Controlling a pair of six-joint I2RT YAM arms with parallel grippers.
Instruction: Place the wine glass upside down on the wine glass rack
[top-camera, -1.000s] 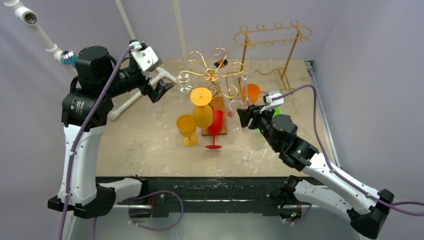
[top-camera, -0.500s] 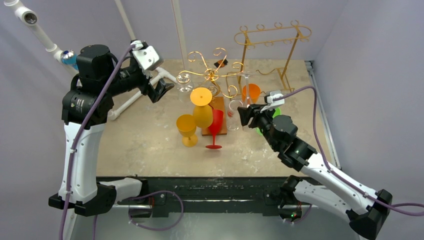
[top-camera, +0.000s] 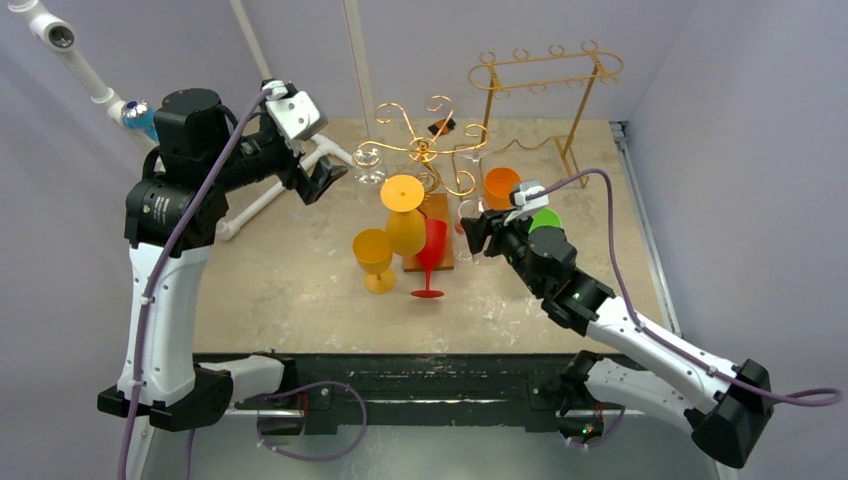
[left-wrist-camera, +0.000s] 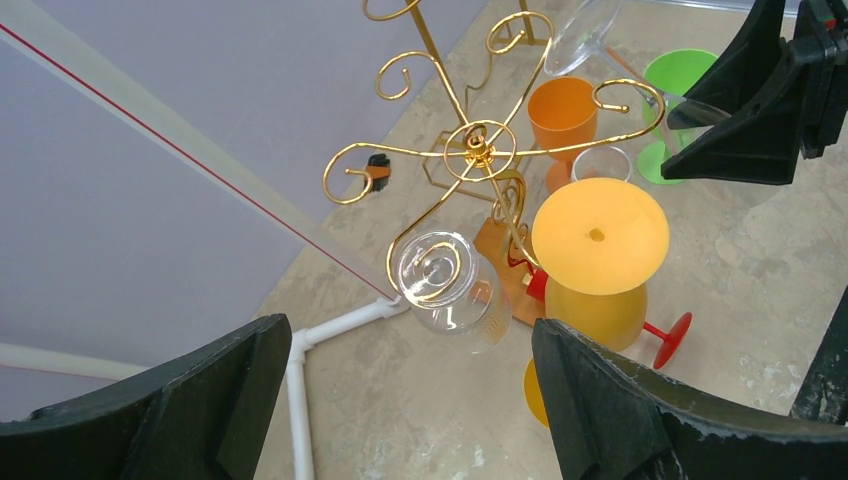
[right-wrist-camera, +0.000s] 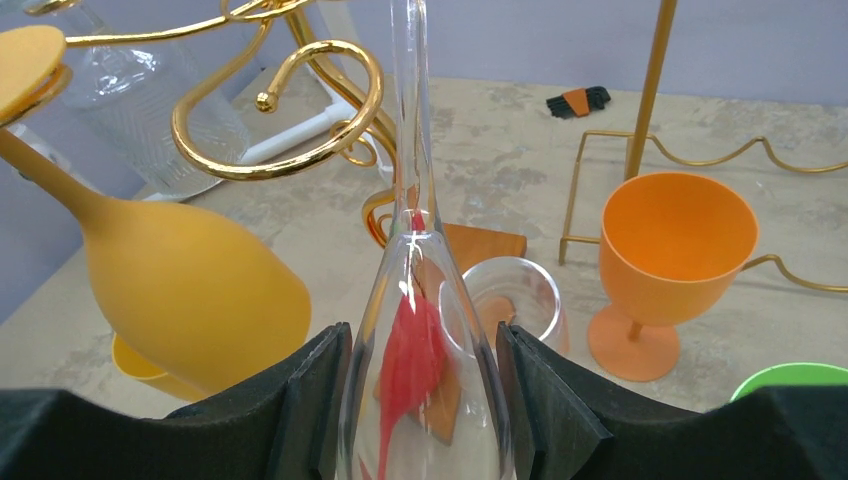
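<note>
Clear wine glass (right-wrist-camera: 425, 330) pinched by its bowl in the right gripper (top-camera: 476, 236), one finger pressed on each side, stem pointing up and away from the wrist. Glass sits just right of the gold scroll rack (top-camera: 425, 150), its stem rising beside a curled rack arm; whether it touches the arm, cannot tell.

Left gripper (top-camera: 322, 180) raised to the left of the rack, jaws spread wide, nothing between them.

On the rack: a yellow wine glass (top-camera: 404, 215) hanging foot-up on the near side, and a second clear glass (left-wrist-camera: 445, 285) hanging on the left side.

Near side of the rack, on the table: yellow goblet (top-camera: 373, 258), red wine glass (top-camera: 432, 255).

Right of the rack: orange goblet (top-camera: 499, 187), green goblet (top-camera: 545, 220) partly hidden behind the right arm.
</note>
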